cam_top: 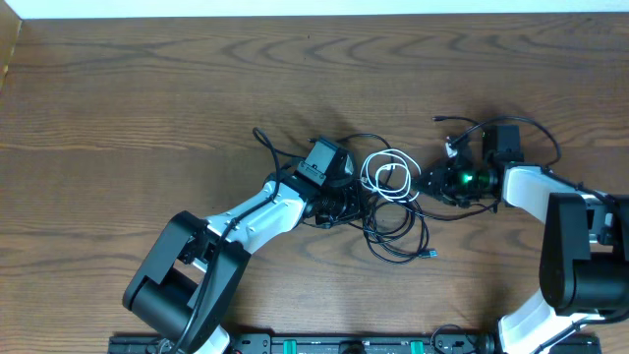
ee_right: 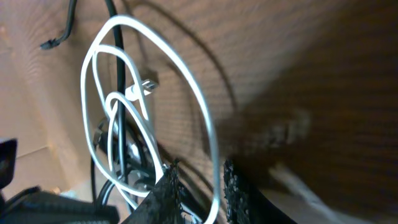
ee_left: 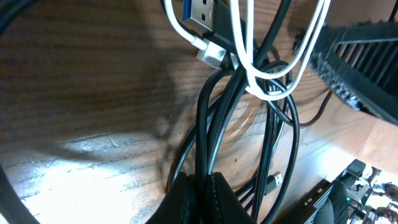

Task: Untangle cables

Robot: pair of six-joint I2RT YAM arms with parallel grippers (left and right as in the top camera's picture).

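At the middle of the tabletop [cam_top: 147, 88], my left pincer [ee_left: 202, 196] clamps the black cables [ee_left: 203, 130], and my right pincer [ee_right: 202, 193] stands narrowly parted about the white cable [ee_right: 210, 124], whose coil lies between us, nearer my right.

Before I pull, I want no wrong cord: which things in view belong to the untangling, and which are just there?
Job:
white cable
black cables
left pincer, shut on the black cables
right pincer, open around the white cable

Not the job:
thick black lead on the right arm
table
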